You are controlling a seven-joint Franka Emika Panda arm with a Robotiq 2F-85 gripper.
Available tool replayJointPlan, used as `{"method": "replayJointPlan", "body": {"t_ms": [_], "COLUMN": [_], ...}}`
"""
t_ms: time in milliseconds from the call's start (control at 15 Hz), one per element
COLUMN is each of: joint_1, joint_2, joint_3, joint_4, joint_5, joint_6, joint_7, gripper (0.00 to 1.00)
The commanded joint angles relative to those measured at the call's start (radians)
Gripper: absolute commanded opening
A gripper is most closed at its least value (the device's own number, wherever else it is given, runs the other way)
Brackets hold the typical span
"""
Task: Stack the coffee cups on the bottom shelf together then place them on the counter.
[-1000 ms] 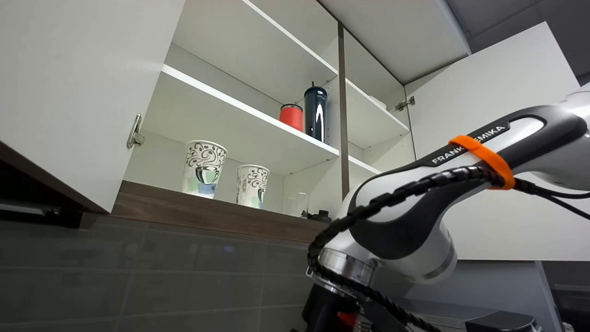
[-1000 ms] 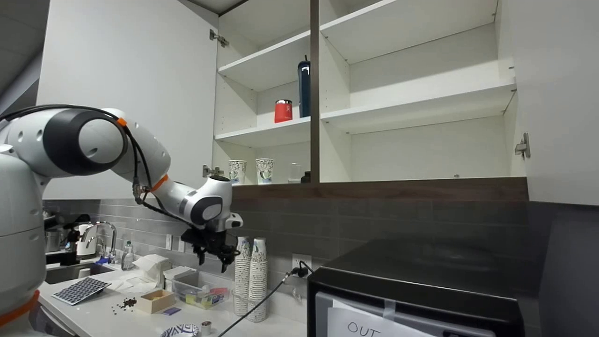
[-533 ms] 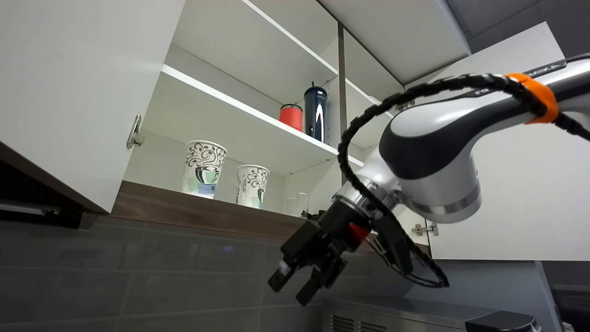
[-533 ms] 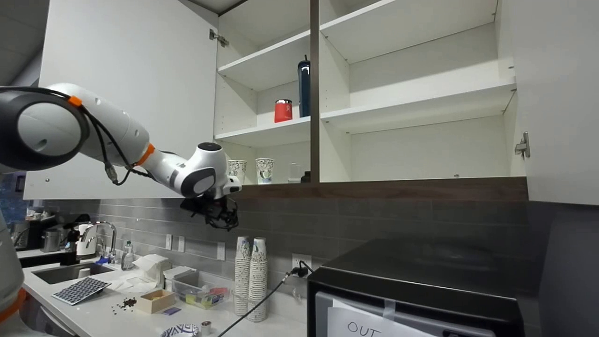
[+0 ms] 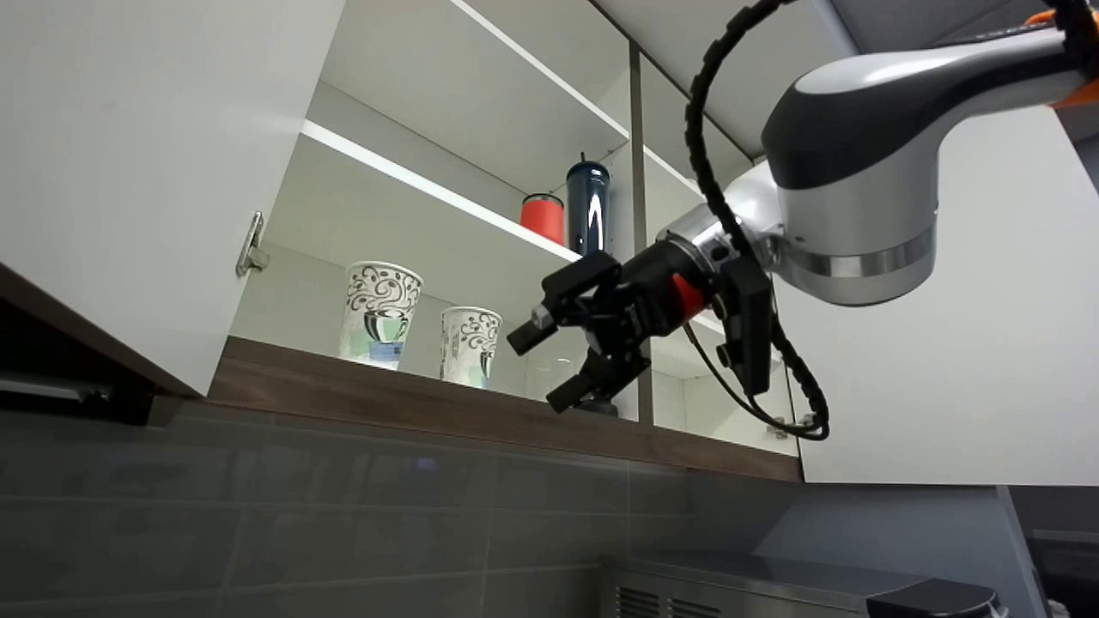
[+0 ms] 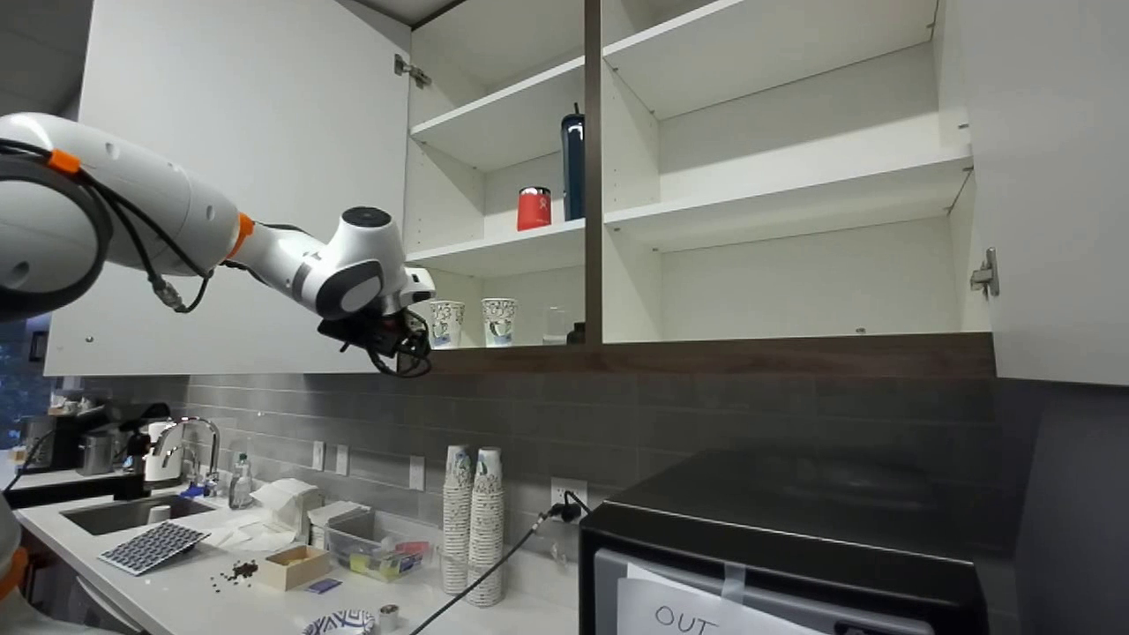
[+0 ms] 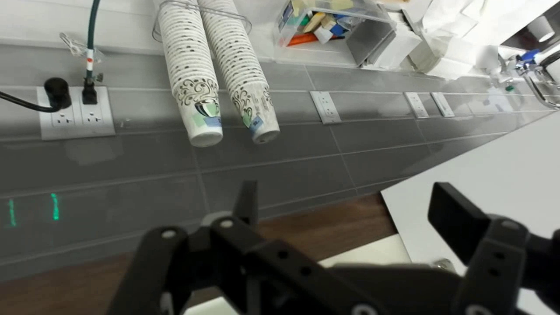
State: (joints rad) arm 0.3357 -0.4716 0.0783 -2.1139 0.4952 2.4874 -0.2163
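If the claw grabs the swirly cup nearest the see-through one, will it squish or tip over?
The swirly cup looks like printed paper, so it might squish if the claw pinches hard. It narrows toward the bottom, so a bump could tip it. It's round with no handle showing, so if it fell it would probably roll.

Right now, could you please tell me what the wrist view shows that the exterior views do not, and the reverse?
Only the wrist view shows two green marks on the grey tiles. Seen only in both exterior views: two coffee cups upright on the bottom shelf, and the red cup and tall dark bottle on the shelf above. Shared: the hand, the tiles, the bottom shelf's brown part and, in an exterior view, the cup stacks.
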Motion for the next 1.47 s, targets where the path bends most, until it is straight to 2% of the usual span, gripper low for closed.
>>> {"method": "replayJointPlan", "body": {"t_ms": [0, 267, 400, 533, 733, 867, 933, 1133, 1333, 1400], "joint_1": [0.009, 0.012, 0.003, -0.004, -0.073, -0.167, -0.249, -0.359, -0.431, -0.411], "joint_2": [0.001, 0.002, 0.015, 0.033, 0.069, 0.089, 0.094, 0.101, 0.104, 0.111], "joint_3": [0.003, 0.010, 0.026, 0.046, 0.113, 0.179, 0.236, 0.306, 0.360, 0.344], "joint_4": [0.016, 0.025, 0.039, 0.074, 0.124, 0.154, 0.172, 0.232, 0.280, 0.293], "joint_5": [-0.006, -0.006, -0.004, 0.004, -0.069, -0.176, -0.222, -0.358, -0.445, -0.481], "joint_6": [-0.001, -0.001, 0.019, 0.095, 0.253, 0.307, 0.307, 0.219, 0.165, 0.149], "joint_7": [0.008, 0.012, 0.057, 0.115, 0.298, 0.454, 0.522, 0.675, 0.752, 0.780], "gripper": [1.00, 1.00, 1.00, 1.00, 1.00, 1.00, 1.00, 1.00, 1.00, 1.00]}}
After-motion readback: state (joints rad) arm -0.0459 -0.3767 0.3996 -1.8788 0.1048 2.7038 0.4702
